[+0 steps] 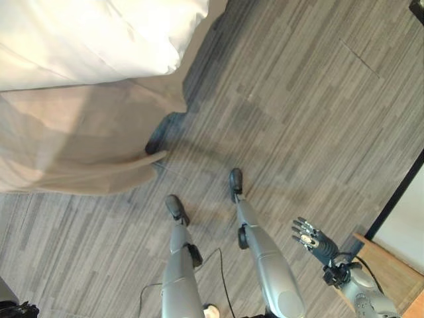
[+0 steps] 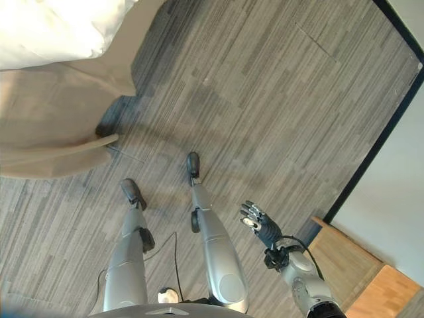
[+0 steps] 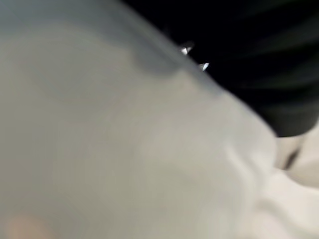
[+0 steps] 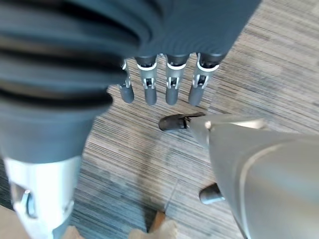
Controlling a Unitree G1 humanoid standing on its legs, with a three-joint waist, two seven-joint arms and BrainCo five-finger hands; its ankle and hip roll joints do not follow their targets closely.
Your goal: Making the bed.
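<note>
In the left eye view a puffy white duvet (image 1: 99, 36) lies on the bed corner above its beige fabric bed skirt (image 1: 79, 142), which hangs to the grey striped carpet floor (image 1: 298, 99). The right hand (image 1: 308, 235) hangs over that floor, apart from the bed. The left wrist view shows pale cloth close up, so whether the left hand grips it cannot be told; the right wrist view shows the right hand's fingers (image 4: 172, 82) straight and relaxed, holding nothing.

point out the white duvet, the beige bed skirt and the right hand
white duvet (image 1: 99, 33), left eye view, on its puffy top surface near the bed's corner
beige bed skirt (image 1: 73, 146), left eye view, on the draped cloth below the duvet
right hand (image 1: 307, 234), left eye view, on its palm, fingers relaxed over the floor
</note>
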